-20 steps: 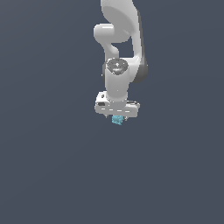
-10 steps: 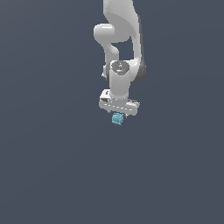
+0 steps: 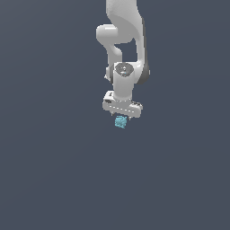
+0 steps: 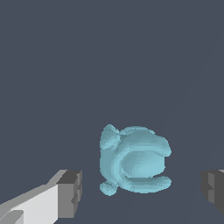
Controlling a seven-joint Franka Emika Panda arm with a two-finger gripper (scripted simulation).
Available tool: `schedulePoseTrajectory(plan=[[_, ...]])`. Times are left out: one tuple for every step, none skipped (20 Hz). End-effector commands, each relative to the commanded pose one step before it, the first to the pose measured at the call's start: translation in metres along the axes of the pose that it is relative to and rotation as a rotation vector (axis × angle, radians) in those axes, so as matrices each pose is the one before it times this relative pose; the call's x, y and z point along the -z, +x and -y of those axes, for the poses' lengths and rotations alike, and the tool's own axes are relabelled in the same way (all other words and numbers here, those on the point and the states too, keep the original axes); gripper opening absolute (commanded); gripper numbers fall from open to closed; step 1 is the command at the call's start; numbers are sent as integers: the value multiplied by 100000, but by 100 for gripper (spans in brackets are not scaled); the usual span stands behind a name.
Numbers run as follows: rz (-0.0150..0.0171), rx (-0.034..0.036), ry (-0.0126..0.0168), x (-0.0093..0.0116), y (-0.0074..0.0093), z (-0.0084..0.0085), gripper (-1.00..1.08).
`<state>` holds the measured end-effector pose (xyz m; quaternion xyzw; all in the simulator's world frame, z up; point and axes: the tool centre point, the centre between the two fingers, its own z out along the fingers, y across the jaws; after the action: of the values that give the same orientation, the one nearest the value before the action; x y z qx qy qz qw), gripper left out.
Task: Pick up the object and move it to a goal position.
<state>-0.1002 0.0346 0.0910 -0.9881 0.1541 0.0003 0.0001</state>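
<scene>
The object [image 3: 120,122] is a tiny light cyan-blue lump, roughly cube-shaped, seen just below the white arm's hand in the exterior view. In the wrist view the object [image 4: 133,159] looks rounded and lumpy and lies between the two fingers. My gripper [image 3: 121,118] is open and stands directly over the object. In the wrist view my gripper [image 4: 142,192] has one dark fingertip [image 4: 70,192] on each side of the object, with a clear gap on both sides. Neither finger touches the object.
The white Panda arm [image 3: 123,40] reaches down from the top of the exterior view. Around it there is only a plain dark grey-blue surface [image 3: 54,179]. No goal marker shows.
The hand has shifted slightly toward the exterior view's right and settled over the object. The object has stayed in place.
</scene>
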Motion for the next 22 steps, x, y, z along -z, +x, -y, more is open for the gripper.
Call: schedulePoseTrajectory(plan=[[9,-10,-6,-230,-16,-2,100],[0,0,0,-211,-14,3,100],[-16,-67,-3,-263,-6,-29,100],[0,0,0,-328,-22,4,100],[0,0,0,-385,-25,5,100],[-16,-67,-4,-433,-17,-26,100],[0,0,0,-493,-30,7,100],[-16,-67,-3,-513,-17,-23,100],[0,0,0,-470,-22,10,100],[-16,-67,-1,-405,-2,-21,100],[0,0,0,-353,-7,12,100],[0,0,0,-294,0,12,100],[-14,-67,6,-228,16,-21,100],[0,0,0,-181,6,10,100],[0,0,0,-128,7,8,100],[0,0,0,-76,5,5,100],[0,0,0,-25,2,2,100],[0,0,0,0,0,0,-100],[0,0,0,0,0,0,-100],[0,0,0,0,0,0,-100],[0,0,0,0,0,0,-100],[0,0,0,0,0,0,-100]])
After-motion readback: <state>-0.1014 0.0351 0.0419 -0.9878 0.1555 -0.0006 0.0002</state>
